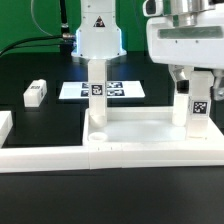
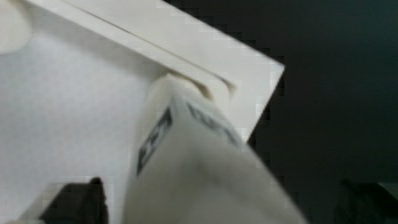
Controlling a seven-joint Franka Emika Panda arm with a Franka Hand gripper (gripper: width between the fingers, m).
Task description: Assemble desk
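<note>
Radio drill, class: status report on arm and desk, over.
Gripper open, jaws astride upright leg at exterior view's right. Second leg stands on tabletop; third leg loose on table. Nothing blocking.

The white rimmed tabletop (image 1: pixel 150 128) lies flat at lower centre of the exterior view; a tagged left leg (image 1: pixel 96 92) stands upright at its left rear corner; a tagged right leg (image 1: pixel 199 100) stands upright toward its right front; a loose leg block (image 1: pixel 35 94) lies flat at middle left, well apart.

No words or numbers we can read; only black-and-white square tags (image 1: pixel 199 105) on leg blocks (image 1: pixel 200 120) and the marker board (image 1: pixel 70 90).
</note>
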